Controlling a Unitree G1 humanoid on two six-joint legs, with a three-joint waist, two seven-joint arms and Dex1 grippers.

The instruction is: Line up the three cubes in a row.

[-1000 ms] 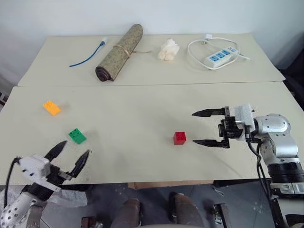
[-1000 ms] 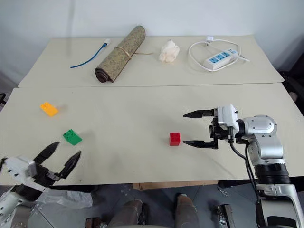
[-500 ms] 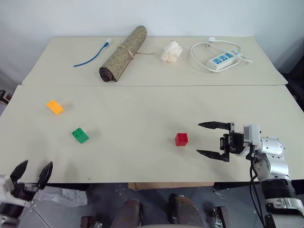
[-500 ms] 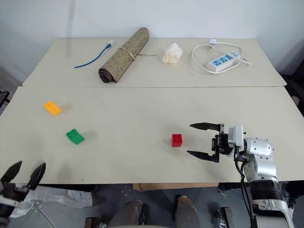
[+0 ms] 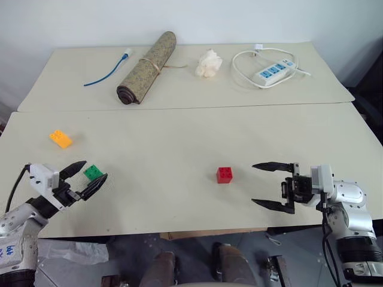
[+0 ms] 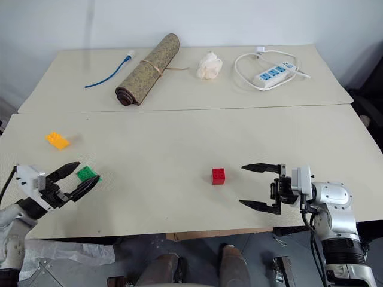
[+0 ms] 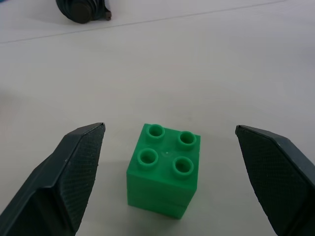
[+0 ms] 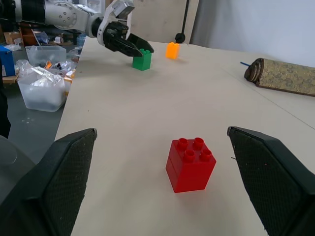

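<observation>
Both tools gaped empty; left tool [image 5: 84,179] framed green cube [image 5: 93,173]; it should advance, centre, then close squarely.

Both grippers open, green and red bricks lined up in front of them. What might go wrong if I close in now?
The green cube sits turned at a slant between the left gripper fingers, so closing may twist or push it away. The right gripper is short of the red cube; closing now would probably grab nothing.
</observation>
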